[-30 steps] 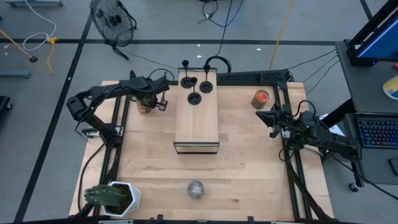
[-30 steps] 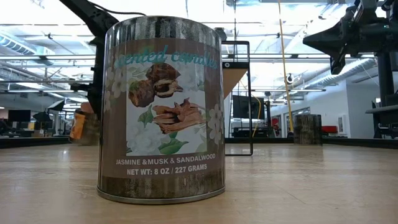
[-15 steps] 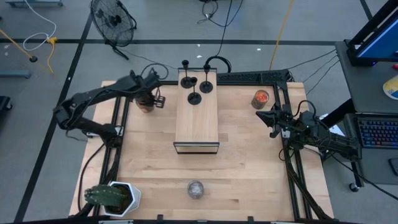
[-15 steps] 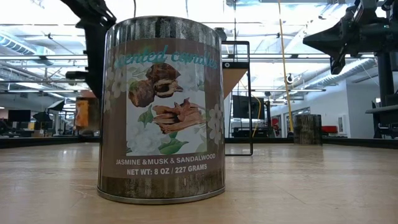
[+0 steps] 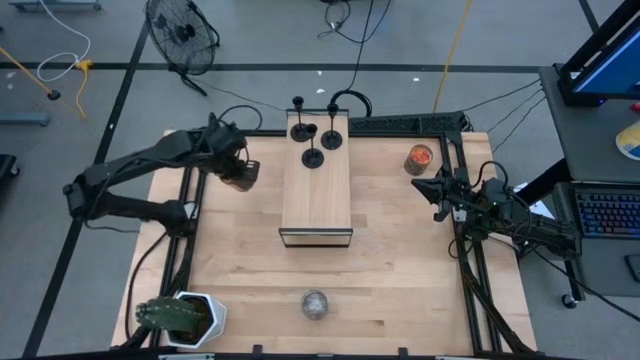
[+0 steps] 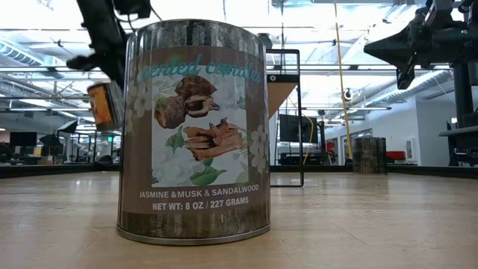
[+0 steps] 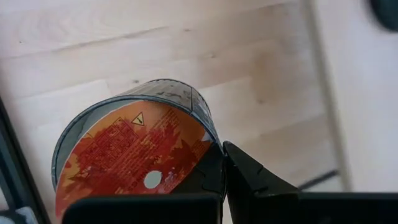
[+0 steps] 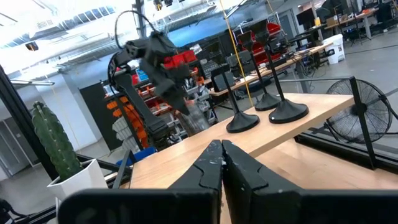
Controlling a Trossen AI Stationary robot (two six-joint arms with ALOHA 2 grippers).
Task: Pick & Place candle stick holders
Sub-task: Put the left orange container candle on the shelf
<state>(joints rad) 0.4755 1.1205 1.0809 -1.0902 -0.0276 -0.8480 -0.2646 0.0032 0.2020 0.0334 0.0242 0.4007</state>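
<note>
Holders (image 5: 311,140) standing on the box (image 5: 316,195), left hand (image 5: 240,176) carrying a jar (image 7: 134,152).
Left hand is gripping the orange-topped jar by its rim, just beside the box's holder end and lifted off the desk (image 5: 400,270). Right hand (image 5: 428,187) is waiting clenched and empty, well apart on the box's other side, near a second jar (image 5: 419,159). All three holders are standing upright.

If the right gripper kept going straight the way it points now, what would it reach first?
Probably the raised wooden box in the middle of the table. The shut right gripper points left across bare tabletop toward it, and its wrist view shows the three black candle stick holders on that box ahead. Height is uncertain.
</note>
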